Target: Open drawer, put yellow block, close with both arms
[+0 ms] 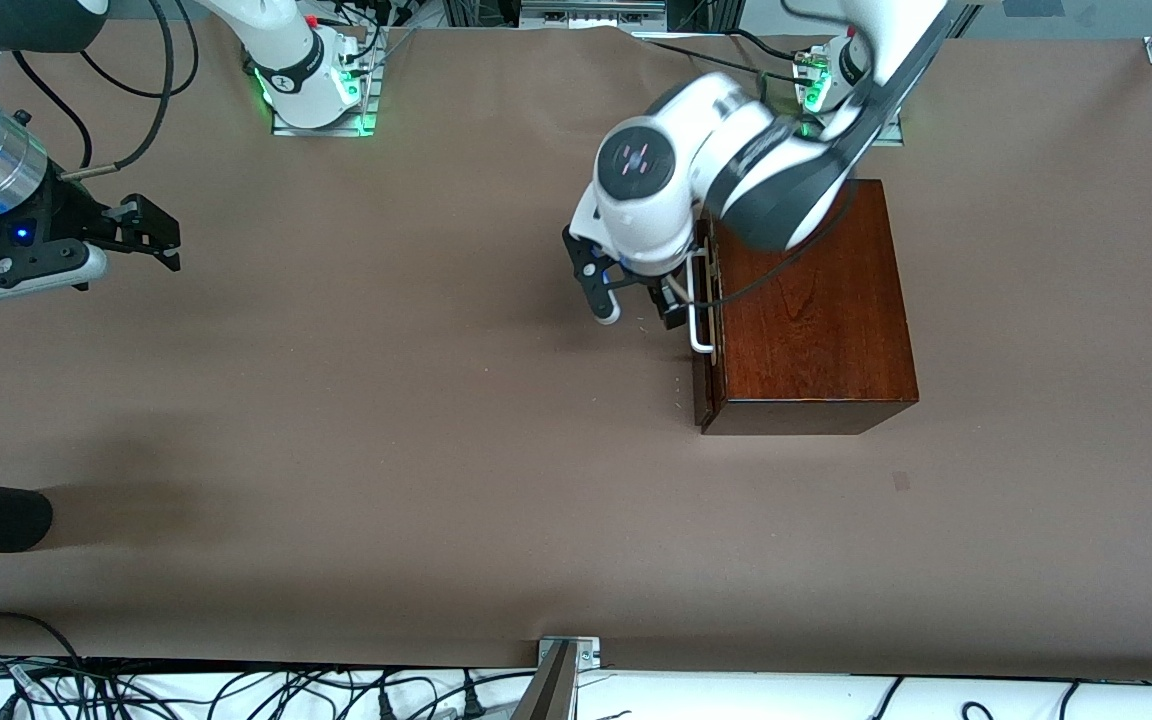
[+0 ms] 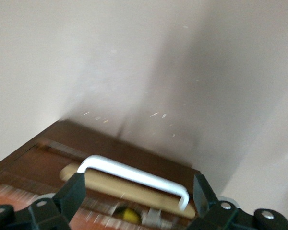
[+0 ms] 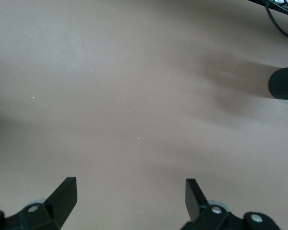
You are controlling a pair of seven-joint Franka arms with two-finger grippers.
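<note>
Drawer nearly shut, block inside

The box [image 1: 816,310] stands on the table [image 1: 386,420] toward the left arm's end, its drawer [image 1: 708,300] facing the right arm's end and open only a crack. The yellow block [image 2: 128,214] lies in the drawer, just under the handle [image 1: 700,305]. The left gripper [image 1: 636,305] hangs in front of the drawer, fingers spread to either side of the handle. The right arm waits, its gripper [image 1: 141,235] spread over the table at the right arm's end, well apart from the box
</note>
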